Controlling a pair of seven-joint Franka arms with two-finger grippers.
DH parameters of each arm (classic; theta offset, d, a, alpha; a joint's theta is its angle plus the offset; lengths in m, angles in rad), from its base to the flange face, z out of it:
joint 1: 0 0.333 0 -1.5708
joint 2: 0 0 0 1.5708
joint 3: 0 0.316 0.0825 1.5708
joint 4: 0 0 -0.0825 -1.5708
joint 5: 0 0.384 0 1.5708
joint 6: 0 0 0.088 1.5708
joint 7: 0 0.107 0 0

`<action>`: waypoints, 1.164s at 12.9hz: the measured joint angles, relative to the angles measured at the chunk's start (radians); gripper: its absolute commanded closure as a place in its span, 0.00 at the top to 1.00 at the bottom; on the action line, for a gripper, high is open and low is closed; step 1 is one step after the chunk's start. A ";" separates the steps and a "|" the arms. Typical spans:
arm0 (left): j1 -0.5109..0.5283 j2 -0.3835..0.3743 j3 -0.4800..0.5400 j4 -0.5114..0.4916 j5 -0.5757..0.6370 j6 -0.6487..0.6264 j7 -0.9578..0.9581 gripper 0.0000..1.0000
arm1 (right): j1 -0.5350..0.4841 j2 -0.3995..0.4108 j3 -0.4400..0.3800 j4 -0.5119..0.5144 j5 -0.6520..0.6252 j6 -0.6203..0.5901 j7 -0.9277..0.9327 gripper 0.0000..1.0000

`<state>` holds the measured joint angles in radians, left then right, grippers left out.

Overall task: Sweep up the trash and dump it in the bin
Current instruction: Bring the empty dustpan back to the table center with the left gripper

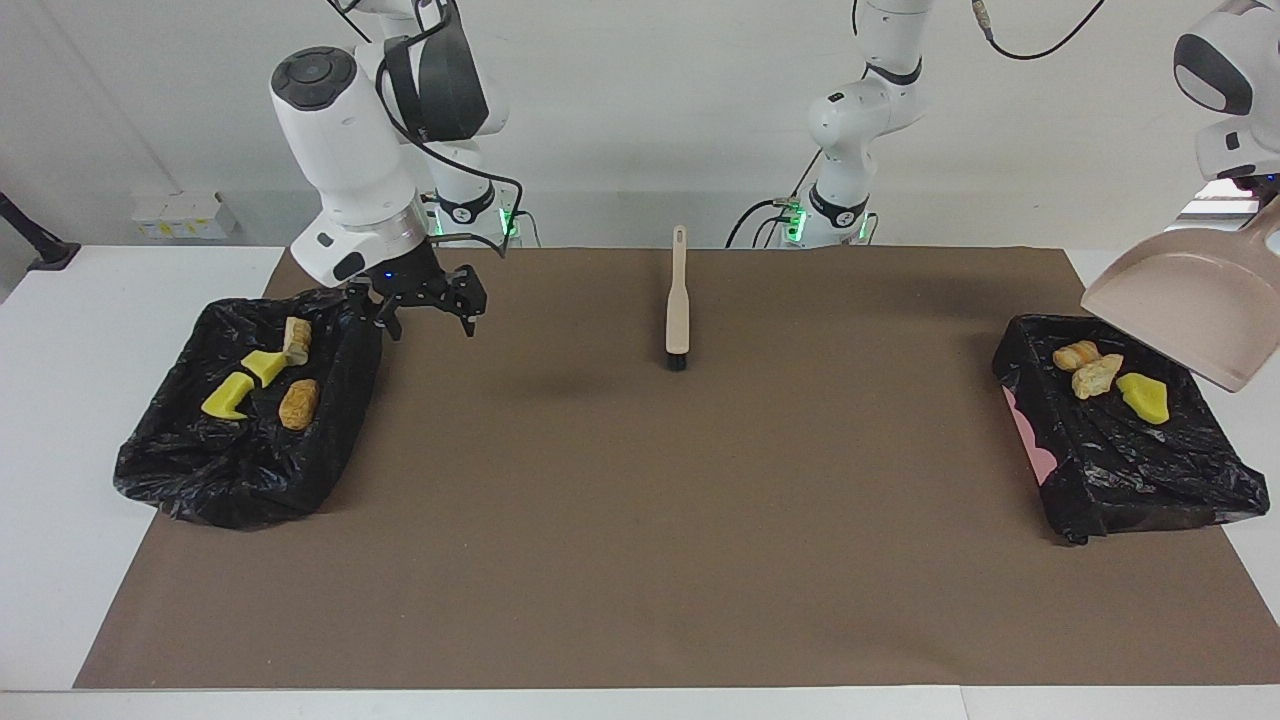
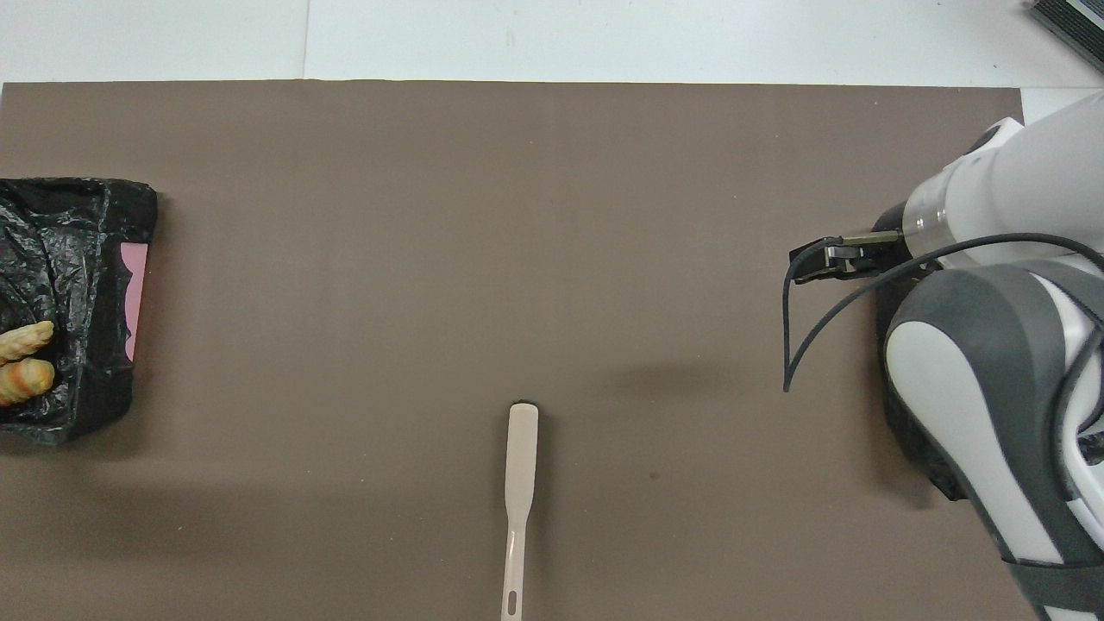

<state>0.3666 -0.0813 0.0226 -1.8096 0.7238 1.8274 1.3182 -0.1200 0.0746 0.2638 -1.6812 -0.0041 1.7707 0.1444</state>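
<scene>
1. White table under a brown mat; lined bins at both ends hold all trash.
2. Left end effector grips the tipped dustpan by its handle; right end effector open, empty.
3. Trash: light, soft.
4. Overhead view misses the dustpan.

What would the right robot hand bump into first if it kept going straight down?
Probably the black bag lining the bin, at its edge, or the brown mat just beside it. The right gripper points down with open fingers; depth is hard to judge.
</scene>
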 measured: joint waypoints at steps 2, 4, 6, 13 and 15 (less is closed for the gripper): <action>-0.025 0.000 -0.007 0.000 -0.093 -0.019 -0.007 0.00 | 0.011 -0.003 -0.037 0.035 -0.016 -0.044 0.000 1.00; -0.058 0.000 -0.009 -0.002 -0.188 -0.047 -0.033 0.00 | 0.021 -0.015 -0.077 0.061 -0.017 -0.065 0.000 1.00; -0.110 0.000 -0.011 -0.005 -0.281 -0.068 -0.120 0.00 | 0.028 -0.024 -0.102 0.066 -0.017 -0.080 0.000 1.00; -0.413 0.006 -0.019 -0.014 -0.493 -0.117 -0.739 0.00 | 0.072 -0.040 -0.188 0.066 -0.016 -0.109 0.000 1.00; -0.482 0.012 -0.019 -0.014 -0.549 -0.112 -0.884 0.00 | 0.074 -0.044 -0.190 0.066 -0.012 -0.113 0.000 1.00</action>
<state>-0.1151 -0.0696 0.0032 -1.8241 0.1752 1.7149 0.4345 -0.0462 0.0304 0.0736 -1.6153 -0.0165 1.6575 0.1444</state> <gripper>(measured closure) 0.687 0.000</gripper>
